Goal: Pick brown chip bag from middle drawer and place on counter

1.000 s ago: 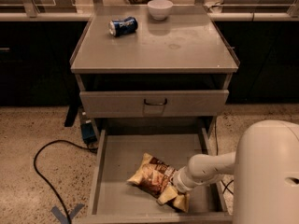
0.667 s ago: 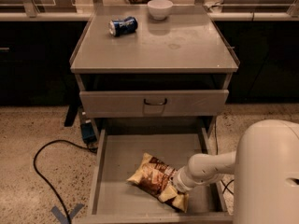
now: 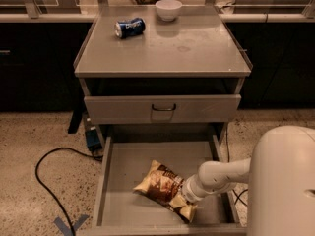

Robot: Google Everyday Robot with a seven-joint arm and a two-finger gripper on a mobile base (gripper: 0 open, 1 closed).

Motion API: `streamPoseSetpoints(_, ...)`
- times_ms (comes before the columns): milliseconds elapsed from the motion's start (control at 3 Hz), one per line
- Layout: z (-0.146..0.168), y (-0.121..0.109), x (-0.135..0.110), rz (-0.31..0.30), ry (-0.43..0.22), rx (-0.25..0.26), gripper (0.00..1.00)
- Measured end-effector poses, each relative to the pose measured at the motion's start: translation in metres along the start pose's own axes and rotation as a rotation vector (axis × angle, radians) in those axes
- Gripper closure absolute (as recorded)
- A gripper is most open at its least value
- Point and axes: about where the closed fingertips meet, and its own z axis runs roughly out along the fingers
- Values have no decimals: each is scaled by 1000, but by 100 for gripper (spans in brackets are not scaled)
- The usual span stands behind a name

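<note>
Camera view, looking down on a grey cabinet. Middle drawer (image 3: 129, 167) pulled out toward 6 o'clock, brown chip bag (image 3: 158, 183) lying flat on its floor, toward the front wall and a little right of centre. Gripper (image 3: 186, 196) down inside the drawer at about 4 o'clock of the bag, touching its near end; clamped on the bag or not, cannot tell, the tip hidden behind the white wrist. Judged as the grasp step, lift not yet begun, placing not yet done. Next, probably: make sure of the hold on the crinkled foil, raise it straight up clear of the low drawer walls, carry it toward 12 o'clock past the closed drawer front (image 3: 162, 108), and set it on a bare part of the table (image 3: 192, 50), well apart from the blue soda can (image 3: 130, 27) at 10 o'clock and the white bowl (image 3: 168, 9) at 12 o'clock.
</note>
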Motion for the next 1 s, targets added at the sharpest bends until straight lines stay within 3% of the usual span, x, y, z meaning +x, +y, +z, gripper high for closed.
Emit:
streamPoseSetpoints(333, -7, 1, -3, 0, 0, 0, 99)
streamPoseSetpoints(667, -10, 2, -5, 0, 0, 0, 100)
streamPoseSetpoints(1000, -69, -14, -70, -23, -138, 16, 100)
